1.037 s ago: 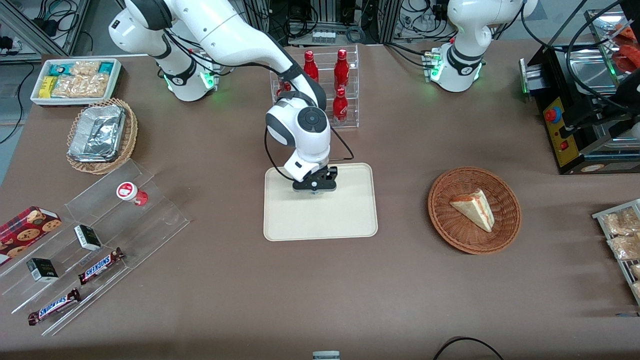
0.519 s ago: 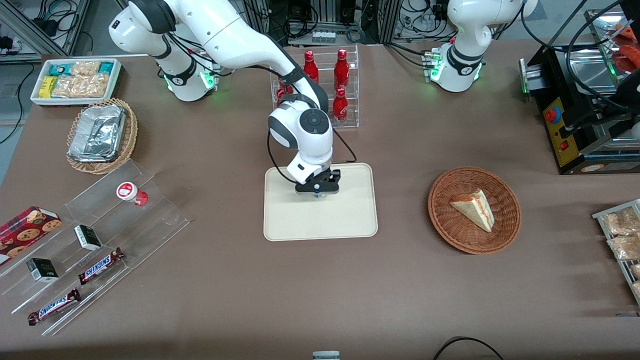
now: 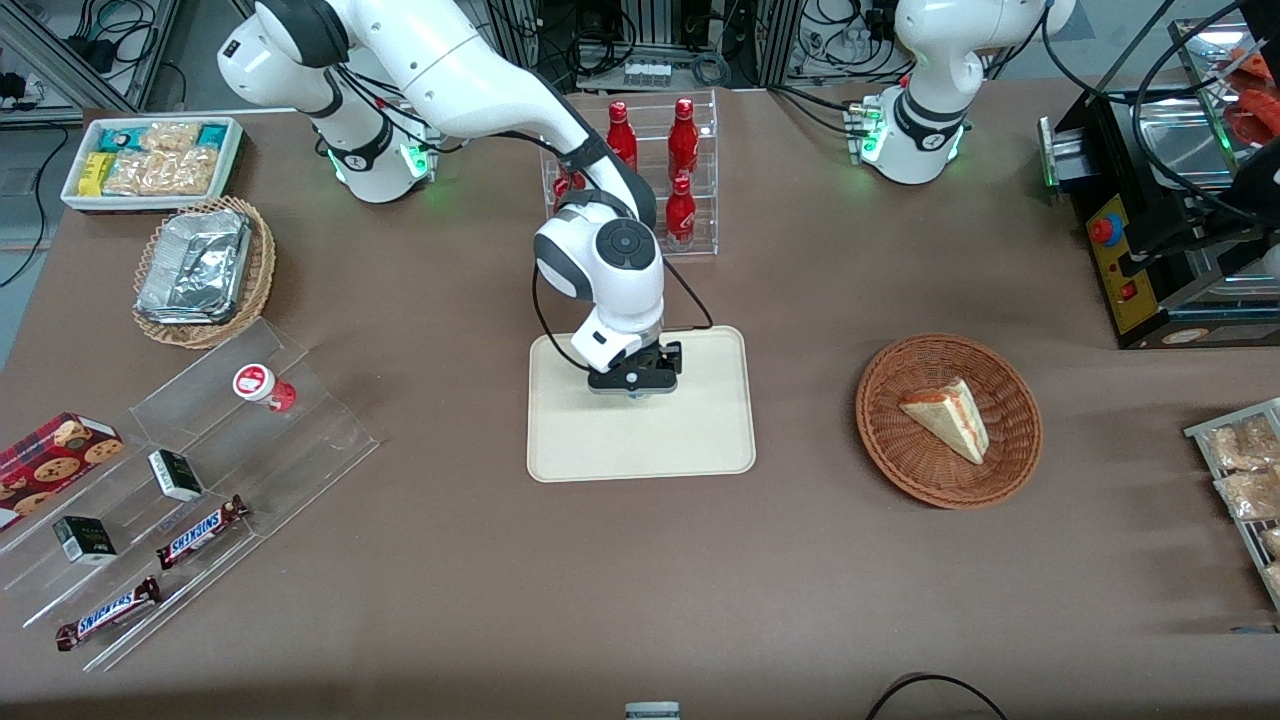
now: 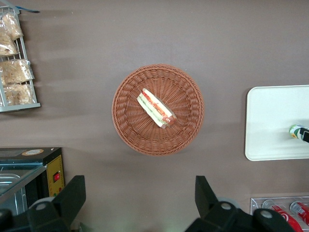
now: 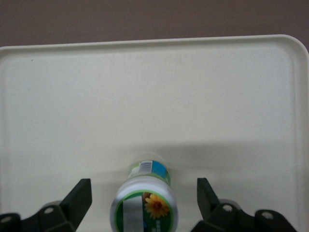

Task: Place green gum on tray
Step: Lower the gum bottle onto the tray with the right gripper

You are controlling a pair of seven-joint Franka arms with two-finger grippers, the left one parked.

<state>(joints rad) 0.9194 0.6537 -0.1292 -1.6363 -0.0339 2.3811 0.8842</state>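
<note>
The green gum [image 5: 145, 203], a small white bottle with a green-rimmed lid and flower label, stands upright on the cream tray [image 5: 72, 96]. My right gripper [image 5: 144, 191] is open around it, with a gap between each black finger [image 5: 79, 195] and the bottle. In the front view the gripper [image 3: 634, 385] hangs low over the part of the tray [image 3: 700, 430] farther from the camera, and hides the bottle. The left wrist view shows the gum [image 4: 297, 131] on the tray [image 4: 275, 121].
A red-lidded bottle [image 3: 262, 385] lies on the clear stepped rack [image 3: 300, 440] toward the working arm's end. A rack of red cola bottles [image 3: 680, 190] stands just past the tray. A wicker basket [image 3: 900, 470] with a sandwich sits toward the parked arm's end.
The gripper has shifted a little nearer the front camera over the tray and sunk slightly. Nothing else has moved.
</note>
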